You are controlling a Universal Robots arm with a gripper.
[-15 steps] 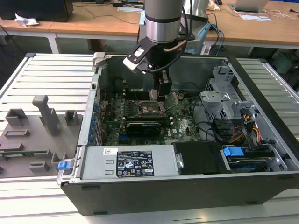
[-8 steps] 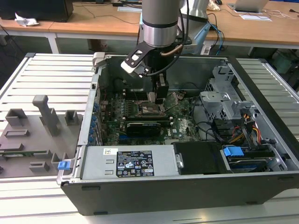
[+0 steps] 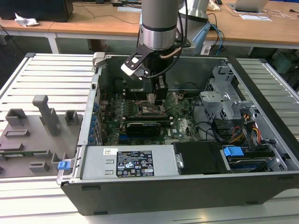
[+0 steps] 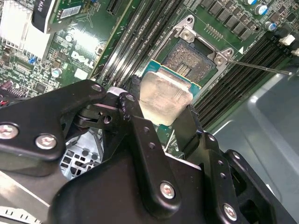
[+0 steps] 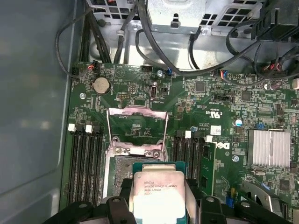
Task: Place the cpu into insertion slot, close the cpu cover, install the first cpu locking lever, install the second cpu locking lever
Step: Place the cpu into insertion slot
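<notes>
The gripper [image 5: 159, 209] holds the cpu [image 5: 159, 189] over the socket [image 5: 122, 165], cpu cover [image 5: 136, 110] raised.

Poised above an open socket [image 4: 189, 60]: a chip [image 4: 163, 95], with the cover [image 5: 138, 110] raised.

Small, flat and square, with a pale silvery-grey top carrying faint print and a thin green rim. Clamped at two opposite edges in the gripper [image 4: 162, 108], face up and roughly level, overlapping one edge of the socket without being seated. Bare grid of contacts exposed in the socket, on the green board [image 5: 224, 93]. Thin silvery frame with an open middle, swung up on its hinged edge and standing beyond the socket in the first wrist view. Slim metal lever [image 4: 259, 66] released, angled away from one socket corner in the second wrist view.
</notes>
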